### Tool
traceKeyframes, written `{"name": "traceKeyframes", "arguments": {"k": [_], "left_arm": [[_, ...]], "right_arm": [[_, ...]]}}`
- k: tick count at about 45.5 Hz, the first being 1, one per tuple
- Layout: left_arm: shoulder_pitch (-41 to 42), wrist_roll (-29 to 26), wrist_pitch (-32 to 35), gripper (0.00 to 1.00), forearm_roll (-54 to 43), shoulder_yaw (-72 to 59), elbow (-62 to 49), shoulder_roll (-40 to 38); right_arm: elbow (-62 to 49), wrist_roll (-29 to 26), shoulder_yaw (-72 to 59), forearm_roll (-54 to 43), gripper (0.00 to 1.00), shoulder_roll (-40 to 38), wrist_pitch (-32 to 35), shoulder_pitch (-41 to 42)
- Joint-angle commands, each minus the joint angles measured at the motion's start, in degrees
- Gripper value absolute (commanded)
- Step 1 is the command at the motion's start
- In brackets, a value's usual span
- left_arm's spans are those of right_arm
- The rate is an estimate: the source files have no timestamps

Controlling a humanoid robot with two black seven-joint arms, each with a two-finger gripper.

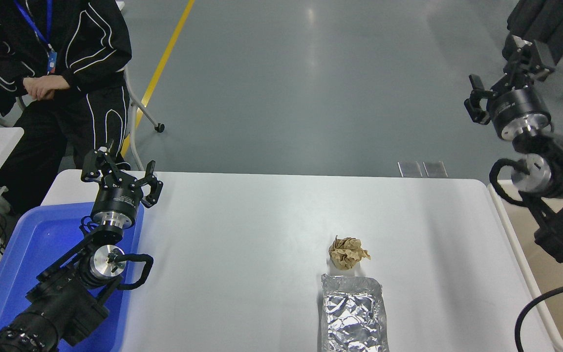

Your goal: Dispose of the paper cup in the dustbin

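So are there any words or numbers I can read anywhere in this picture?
No text here can be read.
Left gripper: small pale print on its black body, too small to read.
The person's badge: too small to make out.
Foil tray, crumpled paper ball, blue tray and dustbin: no print visible.
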Motion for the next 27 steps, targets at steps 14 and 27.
{"name": "traceKeyframes", "arguments": {"k": [14,27], "left_arm": [[0.0,0.0,0.0,1.00,0.0,0.0,0.0,0.0],[0.0,0.0,0.0,1.00,0.0,0.0,0.0,0.0]], "right_arm": [[-0.1,2.1,-0.2,0.0,0.99,5.1,0.1,-7.9],[-0.3,2.1,-0.1,0.1,0.99,4.8,0.2,-9.0]]}}
